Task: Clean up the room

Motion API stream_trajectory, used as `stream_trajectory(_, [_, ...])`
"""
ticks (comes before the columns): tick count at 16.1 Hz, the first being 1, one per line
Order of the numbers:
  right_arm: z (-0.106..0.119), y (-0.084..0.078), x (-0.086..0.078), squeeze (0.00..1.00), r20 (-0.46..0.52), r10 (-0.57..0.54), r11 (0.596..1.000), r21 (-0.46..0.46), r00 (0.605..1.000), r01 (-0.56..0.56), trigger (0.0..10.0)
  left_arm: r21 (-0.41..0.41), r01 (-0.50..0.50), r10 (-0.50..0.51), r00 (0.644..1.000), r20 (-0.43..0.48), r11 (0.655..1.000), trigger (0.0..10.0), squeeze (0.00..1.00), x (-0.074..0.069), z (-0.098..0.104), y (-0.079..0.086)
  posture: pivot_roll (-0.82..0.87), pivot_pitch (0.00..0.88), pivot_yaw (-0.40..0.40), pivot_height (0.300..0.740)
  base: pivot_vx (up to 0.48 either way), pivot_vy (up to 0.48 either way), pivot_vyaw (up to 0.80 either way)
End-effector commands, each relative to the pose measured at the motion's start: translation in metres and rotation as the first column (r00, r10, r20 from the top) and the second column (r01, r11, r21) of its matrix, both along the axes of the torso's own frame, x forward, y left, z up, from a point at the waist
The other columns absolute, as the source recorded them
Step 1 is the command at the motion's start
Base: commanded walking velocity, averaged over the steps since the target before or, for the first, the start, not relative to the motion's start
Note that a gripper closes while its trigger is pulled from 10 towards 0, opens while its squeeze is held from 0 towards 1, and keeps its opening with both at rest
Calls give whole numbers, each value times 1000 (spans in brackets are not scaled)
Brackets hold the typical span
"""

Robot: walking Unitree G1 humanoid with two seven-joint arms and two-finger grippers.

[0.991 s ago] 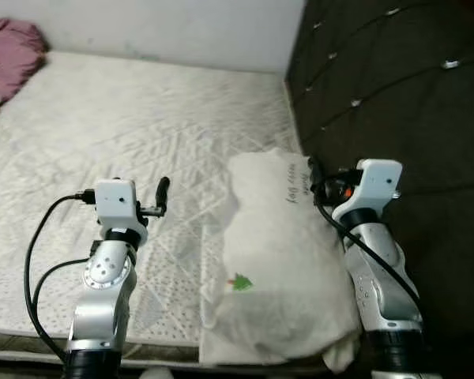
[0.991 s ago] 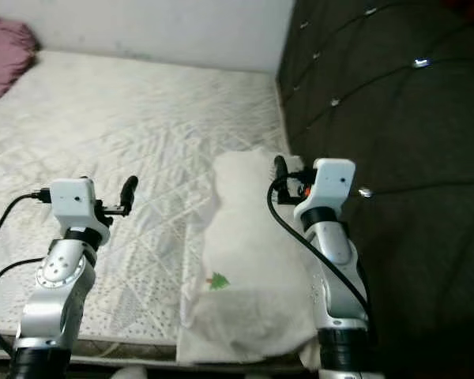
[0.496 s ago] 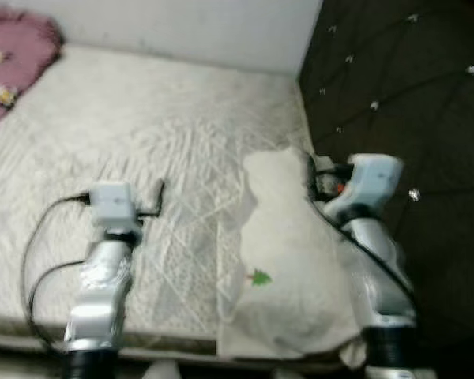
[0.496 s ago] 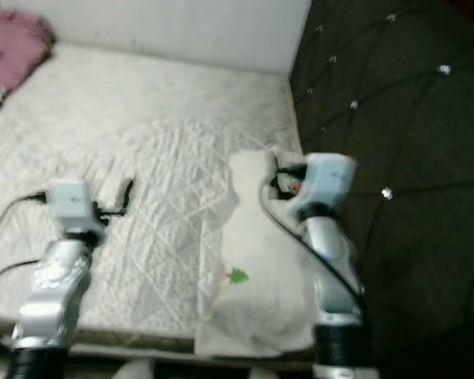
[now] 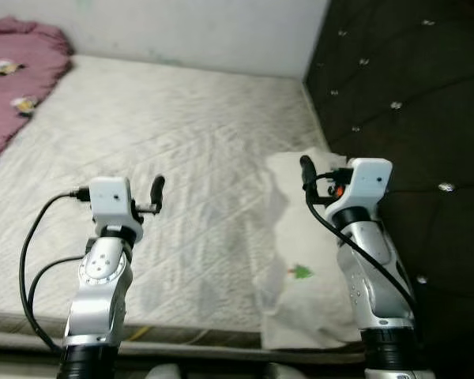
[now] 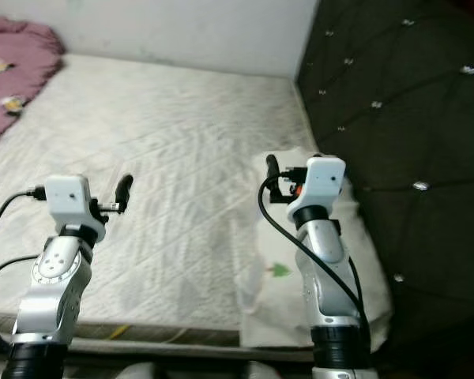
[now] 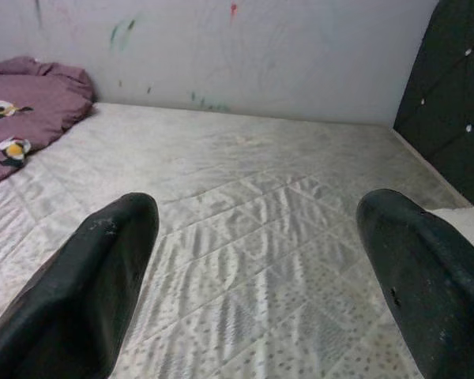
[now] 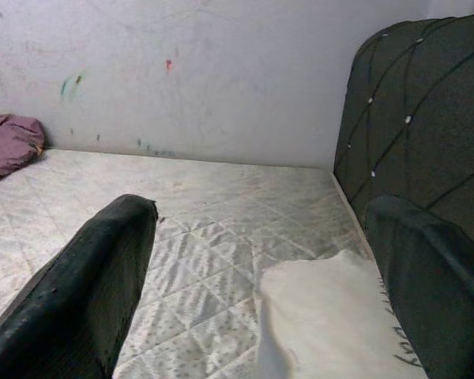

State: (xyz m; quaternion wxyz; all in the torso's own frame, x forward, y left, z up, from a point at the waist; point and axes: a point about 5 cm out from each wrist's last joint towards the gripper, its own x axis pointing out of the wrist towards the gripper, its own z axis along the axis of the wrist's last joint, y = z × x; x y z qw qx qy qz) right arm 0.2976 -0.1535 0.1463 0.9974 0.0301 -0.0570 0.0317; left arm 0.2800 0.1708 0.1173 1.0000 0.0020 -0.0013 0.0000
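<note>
Head views: we find the white pillow (image 5: 308, 253) lying directly below the right gripper (image 5: 306, 167), against the dark headboard (image 5: 411, 103); we judge it is at its proper end of the mattress (image 5: 166, 150). The left gripper (image 5: 157, 188) hovers over bare mattress, the pink blanket (image 5: 16, 87) far ahead of it.

Left wrist view: fingers (image 7: 95, 284) spread wide, holding nothing.

Right wrist view: fingers (image 8: 87, 284) equally wide, touching nothing; the pillow sits just beyond them.
</note>
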Motion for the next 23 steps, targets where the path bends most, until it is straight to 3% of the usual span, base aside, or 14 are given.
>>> stream_trajectory(1, [0,-11,-1,0,-1,-40,999,-15,999,40,10000,-7,31,-31,1000,-5,999,10000,0,0,-1,-9,12,0,-67,740,0,480,0])
stream_trajectory(17, [-4,-10,0,0,-16,-42,999,-9,999,42,10000,-51,62,-61,998,8,997,10000,0,0,1,-13,13,0,-66,740,0,480,-25])
stream_trajectory(23, [-4,-10,1,0,-17,-43,999,-15,999,43,10000,-111,97,-95,995,18,989,10000,0,-2,4,-16,9,0,-67,740,0,480,0])
